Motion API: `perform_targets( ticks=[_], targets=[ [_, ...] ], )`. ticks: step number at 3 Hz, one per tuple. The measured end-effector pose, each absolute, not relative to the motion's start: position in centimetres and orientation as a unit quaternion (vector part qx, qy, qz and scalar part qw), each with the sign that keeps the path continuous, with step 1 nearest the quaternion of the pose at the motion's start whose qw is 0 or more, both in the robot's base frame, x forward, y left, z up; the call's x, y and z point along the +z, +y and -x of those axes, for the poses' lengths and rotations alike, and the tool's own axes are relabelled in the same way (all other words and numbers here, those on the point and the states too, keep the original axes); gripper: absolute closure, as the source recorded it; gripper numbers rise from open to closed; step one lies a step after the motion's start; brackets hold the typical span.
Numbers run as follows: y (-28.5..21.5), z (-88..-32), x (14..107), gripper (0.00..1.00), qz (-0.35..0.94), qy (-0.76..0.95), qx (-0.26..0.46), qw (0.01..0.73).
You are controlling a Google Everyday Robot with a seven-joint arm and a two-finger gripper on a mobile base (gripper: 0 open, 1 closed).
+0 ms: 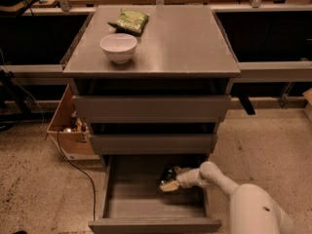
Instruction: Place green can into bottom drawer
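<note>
The bottom drawer (146, 206) is pulled open at the foot of the grey cabinet. My gripper (169, 180) reaches in from the right, low inside the drawer near its right rear. It is shut on the green can (168, 175), which shows as a small dark green and silver shape between the fingers, just above the drawer floor. The white arm (219, 179) runs down to the lower right.
A white bowl (118, 47) and a flat green snack bag (129, 20) lie on the cabinet top (185, 38). Two shallower drawers (152, 108) above are closed. A cardboard box (68, 126) and a black cable (73, 165) lie on the floor at the left.
</note>
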State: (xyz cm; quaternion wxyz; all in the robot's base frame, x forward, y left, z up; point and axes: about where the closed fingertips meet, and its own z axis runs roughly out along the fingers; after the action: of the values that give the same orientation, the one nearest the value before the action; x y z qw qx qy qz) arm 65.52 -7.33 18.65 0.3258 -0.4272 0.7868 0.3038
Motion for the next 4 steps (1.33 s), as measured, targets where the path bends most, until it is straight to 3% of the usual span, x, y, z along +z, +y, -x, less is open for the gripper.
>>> perform_targets(
  ticks=[1, 2, 4],
  targets=[
    [-7.8, -66.2, 16.1, 1.0, 0.429, 0.794, 0.297, 0.312],
    [-8.4, -66.4, 14.1, 0.84, 0.424, 0.801, 0.293, 0.303],
    [-8.7, -66.3, 12.6, 0.37, 0.419, 0.806, 0.294, 0.298]
  ],
)
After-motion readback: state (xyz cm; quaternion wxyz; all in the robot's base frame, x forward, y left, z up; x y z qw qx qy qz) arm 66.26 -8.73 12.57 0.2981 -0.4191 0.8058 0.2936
